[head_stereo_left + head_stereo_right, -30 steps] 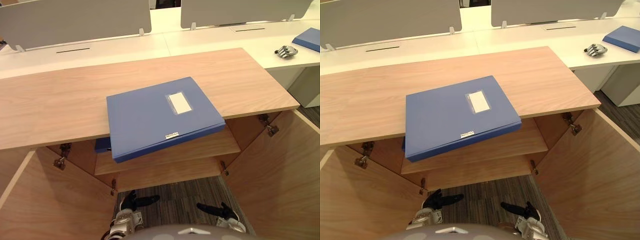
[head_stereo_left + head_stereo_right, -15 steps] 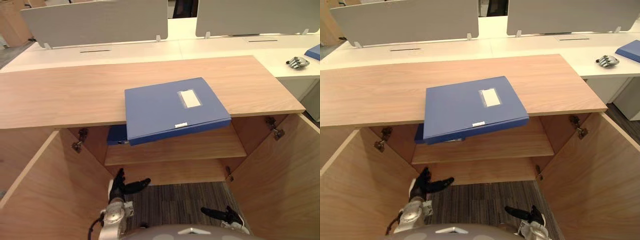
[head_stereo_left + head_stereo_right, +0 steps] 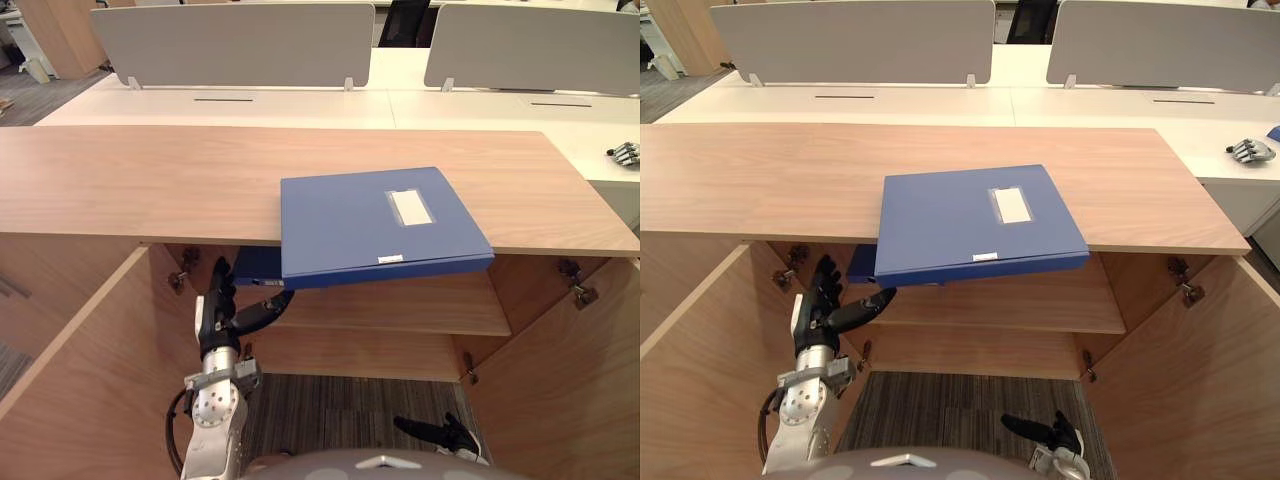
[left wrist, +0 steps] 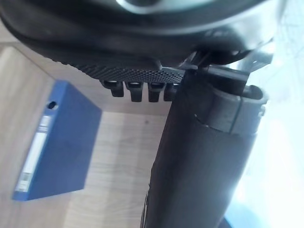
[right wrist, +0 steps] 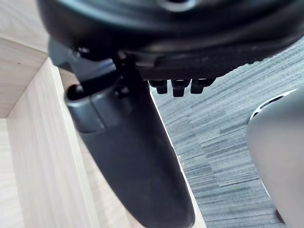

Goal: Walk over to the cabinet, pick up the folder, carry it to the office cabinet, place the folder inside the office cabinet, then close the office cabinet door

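Note:
A blue folder point(image 3: 380, 225) lies flat on the wooden cabinet top point(image 3: 150, 180), its near edge overhanging the open front. A second blue folder point(image 3: 255, 268) rests on the shelf point(image 3: 400, 310) inside; the left wrist view shows that blue folder point(image 4: 57, 142) past the fingers. My left hand point(image 3: 222, 315) is raised in front of the shelf, below and left of the overhanging folder, fingers straight, touching nothing. My right hand point(image 3: 440, 435) hangs low over the carpet, open and holding nothing.
Both cabinet doors stand wide open, the left door point(image 3: 80, 370) and the right door point(image 3: 580, 390) flanking me. Behind are white desks point(image 3: 300, 105) with grey dividers point(image 3: 230, 45). A spare silver-grey hand point(image 3: 1250, 150) lies on the desk at far right.
The camera has swung, shifting the whole scene. My left hand has risen from near the floor to shelf height under the folder's left side. The right hand stays low.

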Tool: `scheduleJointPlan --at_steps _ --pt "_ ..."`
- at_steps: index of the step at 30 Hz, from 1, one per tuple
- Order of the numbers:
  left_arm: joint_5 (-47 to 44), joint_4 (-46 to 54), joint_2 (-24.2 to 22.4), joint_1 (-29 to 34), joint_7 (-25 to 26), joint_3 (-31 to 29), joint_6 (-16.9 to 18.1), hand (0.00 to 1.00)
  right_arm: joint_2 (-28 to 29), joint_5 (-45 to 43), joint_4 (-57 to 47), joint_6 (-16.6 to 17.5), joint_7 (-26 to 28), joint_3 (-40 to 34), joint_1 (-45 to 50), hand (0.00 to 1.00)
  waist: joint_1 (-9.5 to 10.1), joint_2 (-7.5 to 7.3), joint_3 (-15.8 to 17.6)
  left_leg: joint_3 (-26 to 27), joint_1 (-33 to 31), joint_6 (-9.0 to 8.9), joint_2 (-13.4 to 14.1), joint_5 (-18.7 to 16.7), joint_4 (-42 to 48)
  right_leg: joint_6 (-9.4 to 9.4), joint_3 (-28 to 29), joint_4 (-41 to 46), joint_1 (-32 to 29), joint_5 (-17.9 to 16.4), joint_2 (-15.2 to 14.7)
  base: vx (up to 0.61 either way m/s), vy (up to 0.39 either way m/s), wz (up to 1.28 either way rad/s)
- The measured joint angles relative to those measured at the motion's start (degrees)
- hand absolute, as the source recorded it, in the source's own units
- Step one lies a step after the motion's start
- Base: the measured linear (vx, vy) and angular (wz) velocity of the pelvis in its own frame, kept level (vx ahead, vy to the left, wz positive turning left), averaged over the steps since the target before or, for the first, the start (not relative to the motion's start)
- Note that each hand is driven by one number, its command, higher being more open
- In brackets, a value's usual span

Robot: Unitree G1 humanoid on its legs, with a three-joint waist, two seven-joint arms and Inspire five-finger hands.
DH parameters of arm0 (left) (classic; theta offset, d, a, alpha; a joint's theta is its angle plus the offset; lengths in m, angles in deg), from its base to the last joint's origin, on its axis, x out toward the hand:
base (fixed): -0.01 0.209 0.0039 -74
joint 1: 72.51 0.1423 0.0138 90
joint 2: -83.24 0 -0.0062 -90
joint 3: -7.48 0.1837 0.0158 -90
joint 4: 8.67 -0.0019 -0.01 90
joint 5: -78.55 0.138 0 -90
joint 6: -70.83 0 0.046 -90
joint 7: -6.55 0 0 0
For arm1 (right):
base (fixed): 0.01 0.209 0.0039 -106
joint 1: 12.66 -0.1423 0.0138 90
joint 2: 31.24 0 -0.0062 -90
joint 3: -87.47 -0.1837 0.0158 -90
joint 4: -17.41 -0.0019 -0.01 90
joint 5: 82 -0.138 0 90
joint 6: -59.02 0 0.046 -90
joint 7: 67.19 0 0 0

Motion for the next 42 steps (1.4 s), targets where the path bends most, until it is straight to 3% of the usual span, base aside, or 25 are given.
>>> scheduleJointPlan --at_steps 14,25,42 --pt "-1.8 3.4 0.5 3.6 -1.5 0.1 0.5 1.00 -1.9 0.1 3.1 0.6 1.7 0.0 -0.2 1.00 -0.03 1.15 -1.9 0.0 0.4 -0.24 0.5 -0.9 1.2 -0.28 2.9 -1.1 1.4 0.2 1.2 0.00 -0.001 -0.01" --pt "-5.8 3.9 2.1 5.8 -7.0 0.3 0.6 1.00 -4.0 0.2 5.0 0.5 2.2 -0.3 1.3 1.00 0.18 2.08 -3.4 -0.5 0.0 -0.33 0.8 -1.0 2.0 -0.78 3.9 -2.0 1.9 0.5 1.9 -0.02 -0.005 0.01" --pt "-8.1 16.9 1.8 8.8 -11.3 -0.4 1.0 1.00 -2.6 0.7 1.9 -0.2 2.5 -1.9 1.5 1.00 0.79 1.73 -2.7 -3.2 -2.4 0.01 1.0 -2.2 5.3 -0.28 1.3 -2.2 2.7 0.5 1.3 -0.04 -0.018 0.08"
